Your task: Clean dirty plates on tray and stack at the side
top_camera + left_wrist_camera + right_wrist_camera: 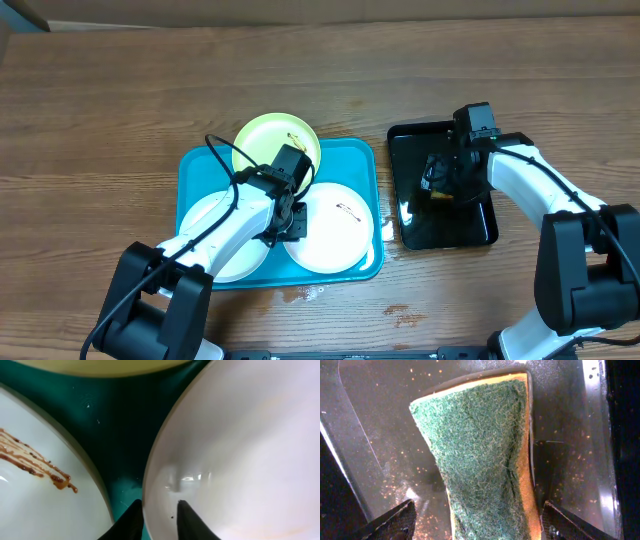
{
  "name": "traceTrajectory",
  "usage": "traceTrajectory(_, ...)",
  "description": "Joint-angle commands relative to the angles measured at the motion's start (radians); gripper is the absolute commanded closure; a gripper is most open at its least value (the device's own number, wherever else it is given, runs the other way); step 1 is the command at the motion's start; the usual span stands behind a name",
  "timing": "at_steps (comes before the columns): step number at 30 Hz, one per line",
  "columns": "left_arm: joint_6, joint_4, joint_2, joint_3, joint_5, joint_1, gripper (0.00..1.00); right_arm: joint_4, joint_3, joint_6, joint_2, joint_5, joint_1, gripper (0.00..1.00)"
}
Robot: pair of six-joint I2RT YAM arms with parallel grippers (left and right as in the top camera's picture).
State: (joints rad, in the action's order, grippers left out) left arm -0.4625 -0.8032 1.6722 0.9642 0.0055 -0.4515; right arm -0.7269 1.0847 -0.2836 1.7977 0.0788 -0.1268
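Straddling white plate (240,445) rim, left end effector (160,508), tray (125,425) beside.

wooden table (120,100) | turquoise tray (352,152): yellow-green plate (262,138) at back, left white plate (205,225) and right white plate (335,238) in front | left gripper (290,215) between the two white plates | right gripper (441,182) over black tray (420,232)

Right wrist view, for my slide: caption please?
Open right gripper straddles a green-faced sponge lying in the black tray.
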Motion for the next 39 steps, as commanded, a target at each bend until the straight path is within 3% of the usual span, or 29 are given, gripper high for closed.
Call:
traceTrajectory(1,0.023,0.003,0.009,0.012,-0.027,-0.002,0.82,-0.004,0.016,0.003,-0.029,0.002,-0.002,0.19)
traceTrajectory(16,0.230,0.000,0.009,0.013,-0.122,0.000,0.90,-0.029,0.016,0.003,-0.029,0.003,-0.002,0.19)
traceTrajectory(24,0.306,0.076,0.009,0.013,-0.122,0.000,0.95,-0.029,0.016,0.003,-0.029,0.002,-0.002,0.19)
traceTrajectory(26,0.321,0.100,0.009,0.013,-0.121,0.000,0.93,-0.028,0.016,0.003,-0.029,0.002,-0.002,0.19)
traceTrajectory(31,0.307,0.093,0.009,0.013,-0.116,0.000,0.67,-0.029,0.016,0.003,-0.029,0.002,-0.002,0.19)
traceTrajectory(39,0.132,0.022,0.009,0.010,-0.024,-0.001,0.68,-0.047,0.016,0.003,-0.029,0.002,-0.002,0.19)
